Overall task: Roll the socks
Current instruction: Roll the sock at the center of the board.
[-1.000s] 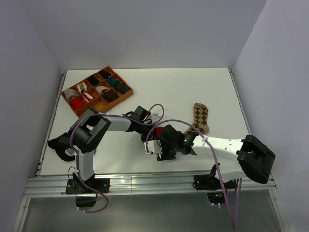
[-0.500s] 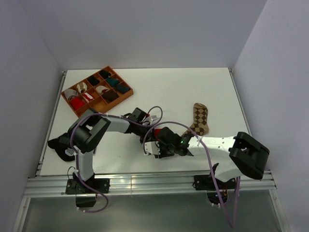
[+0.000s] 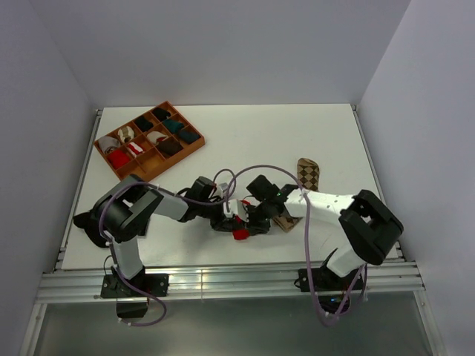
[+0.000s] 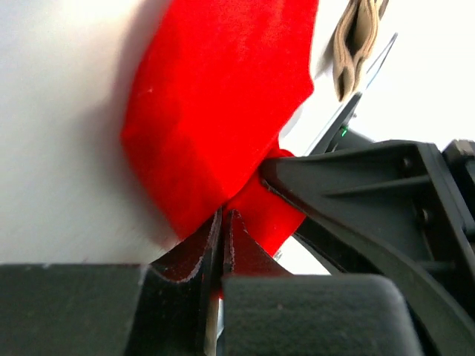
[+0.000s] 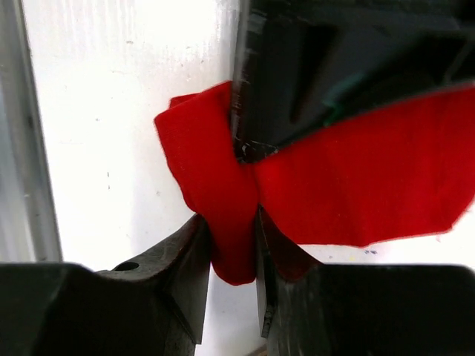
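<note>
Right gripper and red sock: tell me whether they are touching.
Touching. The right wrist view shows a fold of the red sock pinched inside the right gripper, with fabric pressed against both fingers.

One white worktop [image 3: 245, 141] carries three loose socks: one bright red fabric sock [image 3: 240, 234], one tan-and-brown argyle fabric sock [image 3: 307, 170] and one black fabric sock. There is one orange-brown divided tray [image 3: 199, 144]. It holds roughly ten small sock rolls [image 3: 154, 137] in black, teal, red, white and brown, too small to count exactly by colour. Two robot arms reach in, one left arm [image 3: 167, 204] and one right arm [image 3: 326, 204]. Each ends in one two-fingered hand: the left hand [image 4: 223, 226] and the right hand [image 5: 231, 237].
</note>
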